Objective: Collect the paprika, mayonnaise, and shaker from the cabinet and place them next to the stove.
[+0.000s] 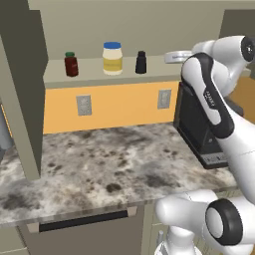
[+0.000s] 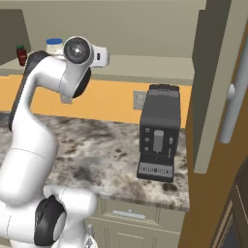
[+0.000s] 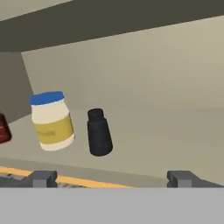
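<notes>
Hand view is showing us the shaker [image 3: 99, 133] standing upright on the cabinet [image 3: 144, 78] shelf, ahead of the claw [image 3: 111, 178] and slightly left of its centre line. We are judging it light, rigid and smooth, best gripped around its wider lower body, not the rounded top. Just beyond it to the left is standing the mayonnaise [image 3: 51, 121], heavier and wider, and farther left the paprika [image 3: 3, 128]. Our claw is hanging wide open, holding nothing. Below the shelf, the speckled table [image 1: 99, 164] is stretching out.
</notes>
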### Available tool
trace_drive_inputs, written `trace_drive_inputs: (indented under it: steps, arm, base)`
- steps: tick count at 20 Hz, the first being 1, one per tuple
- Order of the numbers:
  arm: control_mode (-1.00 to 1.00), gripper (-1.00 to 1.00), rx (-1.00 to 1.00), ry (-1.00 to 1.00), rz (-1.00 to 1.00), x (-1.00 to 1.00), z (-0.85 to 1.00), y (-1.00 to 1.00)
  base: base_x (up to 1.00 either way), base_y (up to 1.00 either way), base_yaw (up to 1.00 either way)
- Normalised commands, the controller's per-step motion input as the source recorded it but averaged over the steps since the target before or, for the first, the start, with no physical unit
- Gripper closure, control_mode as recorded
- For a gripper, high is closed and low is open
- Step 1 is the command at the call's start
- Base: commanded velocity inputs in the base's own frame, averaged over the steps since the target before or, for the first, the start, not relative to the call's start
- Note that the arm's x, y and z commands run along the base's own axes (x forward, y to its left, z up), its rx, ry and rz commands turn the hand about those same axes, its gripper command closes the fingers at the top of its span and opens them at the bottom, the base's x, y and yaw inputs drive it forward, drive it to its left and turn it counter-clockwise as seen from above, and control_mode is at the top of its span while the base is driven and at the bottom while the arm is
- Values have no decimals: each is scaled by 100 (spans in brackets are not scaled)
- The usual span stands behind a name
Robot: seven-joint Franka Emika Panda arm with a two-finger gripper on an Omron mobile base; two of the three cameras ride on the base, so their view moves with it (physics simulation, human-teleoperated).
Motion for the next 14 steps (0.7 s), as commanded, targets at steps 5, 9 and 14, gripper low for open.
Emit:
trace_drive_inputs:
  steps: [5, 9, 14]
  arm:
    - [-100, -100, -6, 4, 5, 41, 0, 2]
    - [-100, -100, -7, 6, 3, 40, 0, 20]
    - [-100, -100, -5, 2, 0, 29, 0, 31]
  base:
    - [0, 0, 0]
    - [0, 0, 0]
    - [0, 0, 0]
